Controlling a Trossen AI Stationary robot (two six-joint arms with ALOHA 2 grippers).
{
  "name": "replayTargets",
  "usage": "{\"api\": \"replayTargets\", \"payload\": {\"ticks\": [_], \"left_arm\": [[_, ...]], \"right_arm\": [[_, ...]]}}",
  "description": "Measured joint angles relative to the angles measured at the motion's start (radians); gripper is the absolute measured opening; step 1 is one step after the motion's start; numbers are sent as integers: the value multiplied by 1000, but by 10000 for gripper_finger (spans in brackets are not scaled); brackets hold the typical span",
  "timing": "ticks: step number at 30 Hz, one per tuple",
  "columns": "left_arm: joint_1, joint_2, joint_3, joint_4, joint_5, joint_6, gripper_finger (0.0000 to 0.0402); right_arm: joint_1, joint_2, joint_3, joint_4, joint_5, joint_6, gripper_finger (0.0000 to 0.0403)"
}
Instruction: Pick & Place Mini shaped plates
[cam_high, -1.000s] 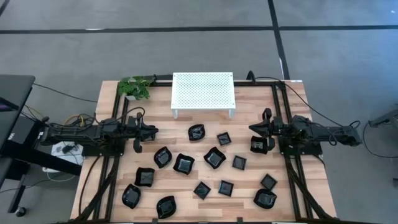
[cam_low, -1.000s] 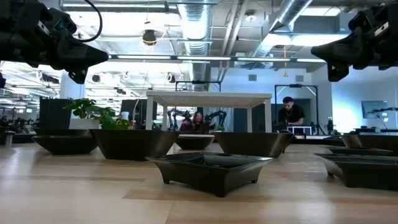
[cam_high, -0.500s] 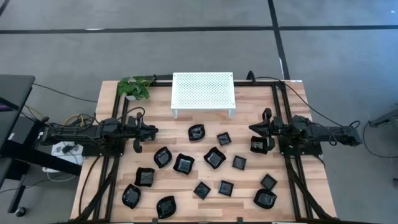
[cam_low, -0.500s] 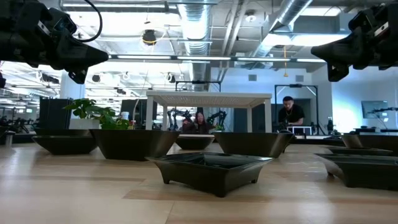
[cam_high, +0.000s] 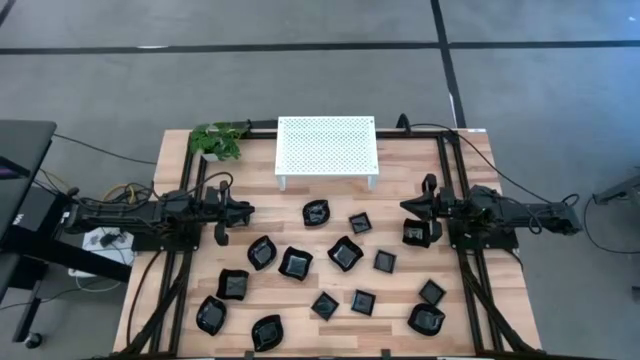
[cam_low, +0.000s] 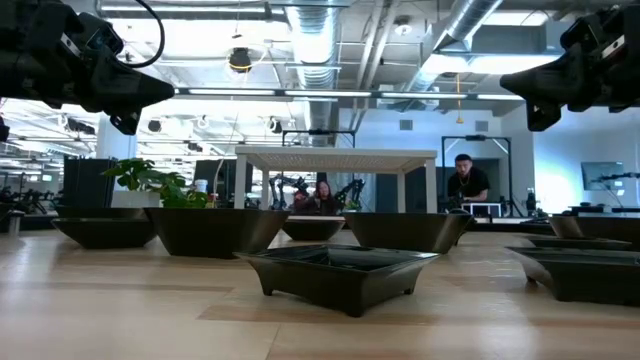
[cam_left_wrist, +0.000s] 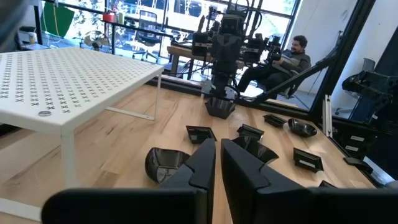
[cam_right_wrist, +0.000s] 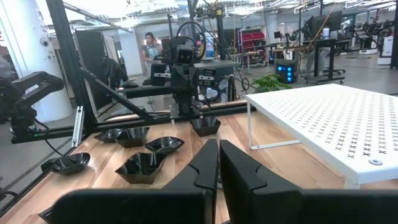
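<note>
On the table: a white perforated rack stands at the far middle edge, with a small green plant beside it at the far left corner.
Table: pale wooden planks inside a black frame.
Plates: small glossy black dishes lie scattered across the middle and near half of the wood, in front of the rack; square, leaf-shaped and wavy-rimmed ones are mixed together, most of them apart from one another.
Left gripper: hangs above the table's left side, pointing toward the middle; its fingers stand nearly together with only a thin slit between them, and nothing is held.
Right gripper: hangs above the right side, facing the left one; its fingers are closed together and empty.
Plates and grippers: the dishes lie between the two grippers and nearer the front edge; one dish sits just beside the right gripper, and none is touched.
In the way: nothing stands between either gripper and the dishes.
Writing: none can be read.
Room beyond: a seated person at a desk.
</note>
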Motion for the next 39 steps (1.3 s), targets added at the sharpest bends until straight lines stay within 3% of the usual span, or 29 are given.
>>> {"api": "replayTargets", "payload": {"ticks": [16, 26, 29, 33, 39], "left_arm": [[0, 0, 0, 21, 0, -1, 28], [10, 4, 10, 36, -48, -114, 29], [23, 38, 64, 37, -64, -89, 37], [24, 135, 186, -6, -65, 58, 61], [24, 335, 432, -336, -87, 102, 111]], "right_arm": [[0, 0, 0, 0, 0, 0, 11], [0, 0, 0, 0, 0, 0, 11], [0, 0, 0, 0, 0, 0, 11], [0, 0, 0, 0, 0, 0, 11], [0, 0, 0, 0, 0, 0, 11]]}}
